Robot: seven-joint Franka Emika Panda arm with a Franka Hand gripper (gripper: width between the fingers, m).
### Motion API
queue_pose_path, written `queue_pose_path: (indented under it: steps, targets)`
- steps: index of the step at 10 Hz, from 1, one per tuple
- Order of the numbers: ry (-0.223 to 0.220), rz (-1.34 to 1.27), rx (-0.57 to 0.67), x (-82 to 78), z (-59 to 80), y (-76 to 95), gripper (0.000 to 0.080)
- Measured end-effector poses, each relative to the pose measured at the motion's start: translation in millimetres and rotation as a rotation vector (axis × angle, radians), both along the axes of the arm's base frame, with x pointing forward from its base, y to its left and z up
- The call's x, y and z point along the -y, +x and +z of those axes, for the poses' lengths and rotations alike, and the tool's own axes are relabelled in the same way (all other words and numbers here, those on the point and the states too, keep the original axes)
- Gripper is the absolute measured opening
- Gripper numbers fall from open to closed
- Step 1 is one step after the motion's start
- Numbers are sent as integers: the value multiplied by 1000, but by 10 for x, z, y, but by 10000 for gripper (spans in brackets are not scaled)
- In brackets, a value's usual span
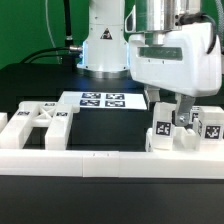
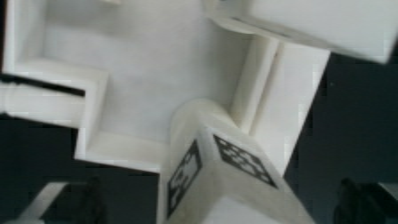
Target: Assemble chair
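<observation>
The chair's white pieces lie along the front of the table. A tagged upright block [image 1: 163, 131] and another tagged block [image 1: 212, 125] stand at the exterior view's right. A flat frame piece with crossed bars [image 1: 40, 126] lies at the left. My gripper [image 1: 172, 114] hangs over the right-hand pieces with its fingers down around the upright block. In the wrist view a tagged white piece [image 2: 222, 165] stands between the dark fingers [image 2: 57, 200], with gaps on both sides. My gripper [image 2: 214, 208] is open. A flat white panel [image 2: 107, 70] lies beyond it.
The marker board [image 1: 103, 100] lies on the black table in front of the robot base [image 1: 103, 45]. A long plain white border rail [image 1: 110, 160] runs along the front edge. Another white piece [image 1: 10, 128] sits at the far left.
</observation>
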State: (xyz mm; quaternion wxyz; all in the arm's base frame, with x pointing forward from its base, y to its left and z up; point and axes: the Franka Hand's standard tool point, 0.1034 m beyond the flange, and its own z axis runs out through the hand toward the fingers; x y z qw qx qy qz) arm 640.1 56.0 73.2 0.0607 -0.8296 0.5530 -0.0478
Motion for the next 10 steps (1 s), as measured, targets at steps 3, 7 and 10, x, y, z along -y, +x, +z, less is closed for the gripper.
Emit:
queue_pose_path:
  steps: [3, 7, 10]
  targets:
    - [-58, 353, 16, 21, 6, 5, 649]
    - [-125, 684, 21, 44, 15, 8, 649]
    - [-168, 868, 16, 79, 15, 9, 526]
